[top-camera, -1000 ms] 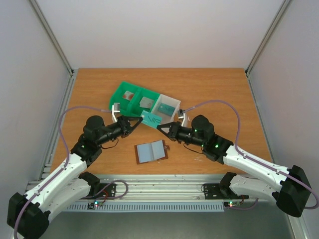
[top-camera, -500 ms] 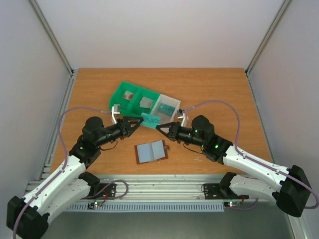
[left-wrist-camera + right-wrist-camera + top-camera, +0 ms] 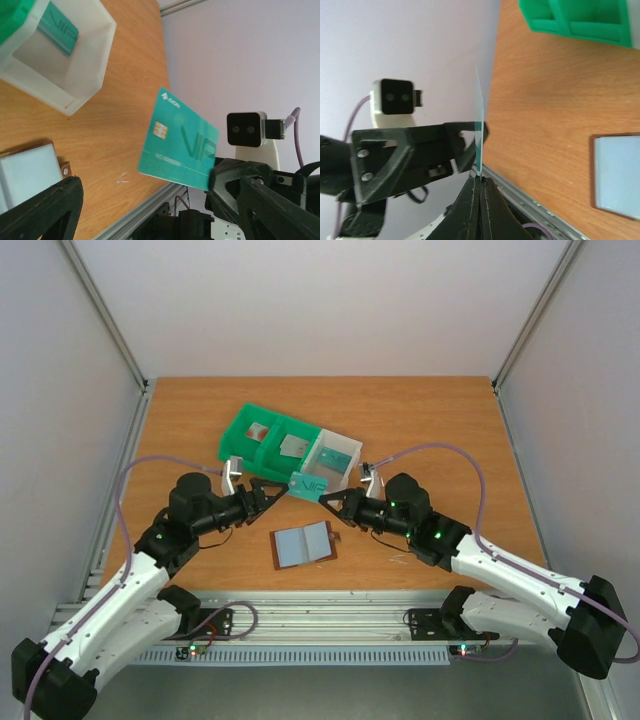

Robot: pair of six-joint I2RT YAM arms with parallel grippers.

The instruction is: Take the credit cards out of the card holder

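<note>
A teal VIP credit card [image 3: 308, 484] hangs in the air above the table, between the two grippers. My right gripper [image 3: 325, 498] is shut on its lower corner; in the right wrist view the card [image 3: 479, 120] stands edge-on out of the closed jaws [image 3: 481, 179]. My left gripper [image 3: 278, 490] is open just left of the card and not touching it. The left wrist view shows the card's [image 3: 180, 140] face with chip and lettering. The brown card holder [image 3: 303, 545] lies open on the table below, grey-blue pockets up.
A green bin [image 3: 262, 435] with pale cards in it and a white bin [image 3: 340, 445] joined to it stand behind the grippers. Another teal card [image 3: 59, 27] lies in the white bin. The metal rail [image 3: 320, 605] runs along the near table edge.
My left gripper has opened and let go of the teal card. The right gripper stays shut on it and has hardly moved.
</note>
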